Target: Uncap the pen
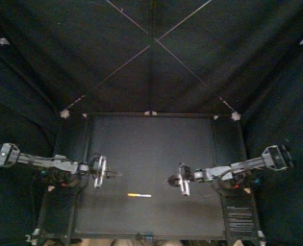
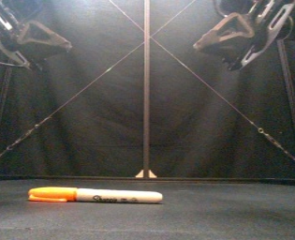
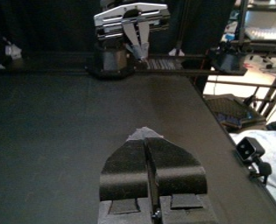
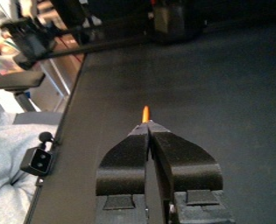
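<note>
One pen (image 2: 97,196) lies flat on the desk (image 1: 154,144) near the front edge, cap on: orange cap (image 2: 50,194) to the left, white barrel with black print to the right. The print shows only in the front view; the right wrist view shows just the orange end beyond its jaws. Left hand (image 1: 100,171) and right hand (image 1: 184,178) hang above the desk, clear of the pen, jaws pressed together, holding nothing.

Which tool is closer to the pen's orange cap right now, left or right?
Left, narrowly. The left tool hangs raised, behind and left of the orange cap; the right tool hangs raised past the pen's white end, farther off.
</note>
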Robot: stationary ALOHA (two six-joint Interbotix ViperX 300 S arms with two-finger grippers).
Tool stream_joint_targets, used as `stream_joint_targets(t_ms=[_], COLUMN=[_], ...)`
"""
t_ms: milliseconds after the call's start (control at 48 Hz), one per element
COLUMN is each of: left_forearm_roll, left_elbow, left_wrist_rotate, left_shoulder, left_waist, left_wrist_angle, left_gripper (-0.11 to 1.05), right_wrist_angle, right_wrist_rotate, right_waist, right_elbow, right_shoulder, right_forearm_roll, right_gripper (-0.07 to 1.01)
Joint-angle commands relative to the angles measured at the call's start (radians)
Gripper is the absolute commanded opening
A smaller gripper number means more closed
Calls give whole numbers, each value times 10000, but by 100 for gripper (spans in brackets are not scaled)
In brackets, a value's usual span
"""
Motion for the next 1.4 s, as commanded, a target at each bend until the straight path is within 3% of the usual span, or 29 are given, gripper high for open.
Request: stream_joint_targets(t_ms=[21,208,438,562,792,1125,1396], left_forearm_roll=[-261,-675,-736,-752,-752,-736,-752], left_elbow=[-276,-215,-153,-92,-15,15,15], left_wrist_rotate=[0,0,0,15,15,15,15], left_shoulder=[368,690,675,690,690,690,690], left_waist=[-15,-15,-15,0,0,0,15], left_wrist_angle=[-107,-77,-46,-46,-15,-15,-15], left_gripper=[2,9,20,25,30,30,30], right_wrist_angle=[-77,-61,-31,15,414,1534,1779], right_wrist_rotate=[-31,-46,-46,-61,-61,-61,-61], right_waist=[61,77,107,215,307,337,337], right_elbow=[-614,-1319,-2224,-2623,-3053,-3881,-4080], right_shoulder=[1074,2654,3958,4556,5338,6213,6673], right_forearm_roll=[522,767,782,721,721,706,721], right_gripper=[4,22,66,81,83,82,81])
